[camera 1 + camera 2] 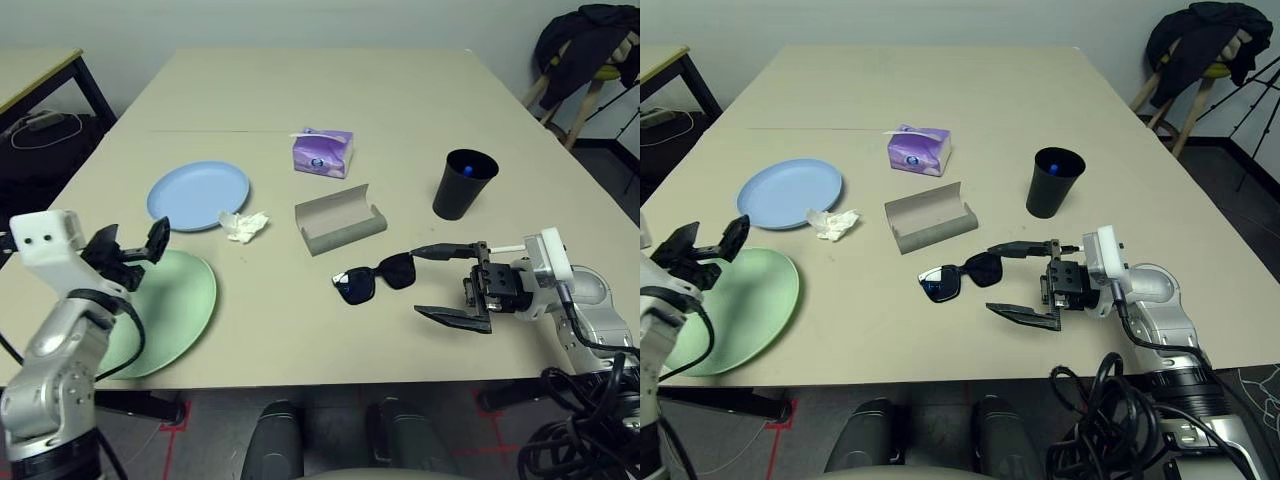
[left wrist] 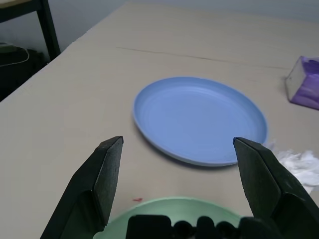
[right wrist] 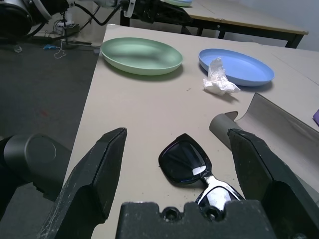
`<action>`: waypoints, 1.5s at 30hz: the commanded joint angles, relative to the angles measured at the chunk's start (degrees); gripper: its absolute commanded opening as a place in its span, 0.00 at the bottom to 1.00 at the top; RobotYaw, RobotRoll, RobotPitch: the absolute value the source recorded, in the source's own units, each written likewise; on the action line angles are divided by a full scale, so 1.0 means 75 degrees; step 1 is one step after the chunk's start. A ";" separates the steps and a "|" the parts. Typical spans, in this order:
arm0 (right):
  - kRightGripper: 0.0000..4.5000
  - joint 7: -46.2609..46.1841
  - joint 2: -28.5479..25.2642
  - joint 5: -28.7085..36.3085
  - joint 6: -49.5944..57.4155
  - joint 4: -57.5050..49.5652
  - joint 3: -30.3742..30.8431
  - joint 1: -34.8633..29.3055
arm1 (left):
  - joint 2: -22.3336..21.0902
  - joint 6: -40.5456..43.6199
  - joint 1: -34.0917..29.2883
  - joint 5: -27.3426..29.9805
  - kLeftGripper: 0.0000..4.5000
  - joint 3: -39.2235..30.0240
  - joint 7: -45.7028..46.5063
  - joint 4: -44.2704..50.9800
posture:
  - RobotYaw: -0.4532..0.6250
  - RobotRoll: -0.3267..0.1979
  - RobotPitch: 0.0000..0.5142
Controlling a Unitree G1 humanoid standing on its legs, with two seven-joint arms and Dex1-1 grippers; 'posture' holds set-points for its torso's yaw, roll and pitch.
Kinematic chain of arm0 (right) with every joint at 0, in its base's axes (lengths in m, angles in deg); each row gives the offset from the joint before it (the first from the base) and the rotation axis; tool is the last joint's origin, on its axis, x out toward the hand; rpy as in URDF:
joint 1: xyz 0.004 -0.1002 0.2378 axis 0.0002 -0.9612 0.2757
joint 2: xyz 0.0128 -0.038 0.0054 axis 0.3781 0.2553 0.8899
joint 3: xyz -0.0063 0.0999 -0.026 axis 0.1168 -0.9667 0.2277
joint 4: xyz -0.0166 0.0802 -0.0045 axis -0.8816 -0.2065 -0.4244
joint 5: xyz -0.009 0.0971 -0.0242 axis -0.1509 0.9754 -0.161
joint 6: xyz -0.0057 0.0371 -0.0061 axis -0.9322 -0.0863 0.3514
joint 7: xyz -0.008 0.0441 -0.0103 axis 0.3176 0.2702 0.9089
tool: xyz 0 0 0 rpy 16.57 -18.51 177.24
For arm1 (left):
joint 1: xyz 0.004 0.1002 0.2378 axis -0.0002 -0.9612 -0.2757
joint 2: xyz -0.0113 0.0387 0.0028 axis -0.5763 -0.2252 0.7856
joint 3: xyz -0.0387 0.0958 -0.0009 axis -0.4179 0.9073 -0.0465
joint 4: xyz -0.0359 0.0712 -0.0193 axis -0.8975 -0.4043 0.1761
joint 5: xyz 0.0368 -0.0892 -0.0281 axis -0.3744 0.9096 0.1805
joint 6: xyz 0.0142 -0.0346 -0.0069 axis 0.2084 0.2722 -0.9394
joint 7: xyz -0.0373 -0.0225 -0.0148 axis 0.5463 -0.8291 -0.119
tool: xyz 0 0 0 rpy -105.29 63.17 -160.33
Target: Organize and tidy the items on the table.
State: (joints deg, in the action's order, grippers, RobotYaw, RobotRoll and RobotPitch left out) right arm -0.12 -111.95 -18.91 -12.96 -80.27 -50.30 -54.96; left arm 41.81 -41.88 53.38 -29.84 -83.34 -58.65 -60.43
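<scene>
— Nearest to us, what do you see?

— Two grippers, both with fingers spread wide and holding nothing. The left gripper (image 1: pixel 135 252) hangs over the near left part of the table (image 1: pixel 400 90), above the mint green plate (image 1: pixel 170 310). The right gripper (image 1: pixel 452 283) is at the near right and points sideways toward the black sunglasses (image 1: pixel 375 278), which lie just beside its fingertips, not touched.

— Does one view tell more than another?

— Yes. The right wrist view looks forward at a low slant over the sunglasses between its own fingers, and it shows the open end of the grey glasses case (image 3: pixel 271 119) close behind them. The left wrist view shows the light blue plate (image 2: pixel 199 119) ahead of its fingers, with the green plate's rim under them. The head views show a blue object inside the black cup (image 1: pixel 463 184) (what it is, I cannot tell).

— And the count, going farther?

— Two plates, the green one at the near edge and the blue one behind it, apart. One crumpled white tissue (image 1: pixel 244 226), touching the blue plate's right rim. One pair of sunglasses, one case lying open in the middle, one cup to the right of the case, one purple tissue box (image 1: pixel 322 152) farthest, behind the case.
</scene>
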 commanded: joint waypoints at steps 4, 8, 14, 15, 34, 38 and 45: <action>0.99 0.0059 -0.0086 0.0002 -0.0064 0.0092 0.0033 0.0012 | -0.0563 0.0533 -0.0634 -0.0156 1.00 -0.0291 -0.0326 -0.0360 | 0.56 0.62 0.13; 0.99 0.0093 -0.0100 0.0010 -0.0048 0.0126 0.0045 0.0038 | -0.0770 0.0867 -0.0931 -0.0150 1.00 -0.0579 -0.0378 -0.0492 | 0.57 0.62 0.13; 0.99 0.0126 -0.0098 -0.0003 -0.0044 0.0198 0.0067 0.0110 | -0.0800 0.1074 -0.1217 -0.0201 1.00 -0.0900 -0.0442 -0.0744 | 0.57 0.62 0.14; 0.99 0.0129 -0.0100 -0.0008 -0.0048 0.0200 0.0071 0.0110 | -0.0746 0.1254 -0.1124 -0.0071 1.00 -0.1030 -0.0360 -0.0811 | 0.58 0.62 0.15; 0.99 0.0011 -0.0181 -0.0009 -0.0006 0.0008 0.0019 -0.0088 | -0.0869 0.2561 -0.1351 0.0337 1.00 -0.0230 -0.1501 -0.0383 | 0.55 0.62 0.16; 1.00 -0.0031 -0.0182 -0.0043 -0.0038 0.0004 0.0026 -0.0116 | -0.0854 0.2566 -0.1363 0.0246 0.96 0.0059 -0.1606 -0.0269 | 0.55 0.62 0.16; 1.00 -0.0329 -0.0107 -0.0083 -0.0024 -0.0044 -0.0028 -0.0194 | -0.0937 0.2420 -0.1337 0.0121 0.46 0.0226 -0.1719 -0.0359 | 0.55 0.62 0.16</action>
State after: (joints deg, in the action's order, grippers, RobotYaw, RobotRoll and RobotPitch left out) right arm -1.59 -112.46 -19.11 -13.19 -79.34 -50.28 -55.72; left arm 35.04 -24.06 44.01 -28.54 -83.19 -70.55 -63.48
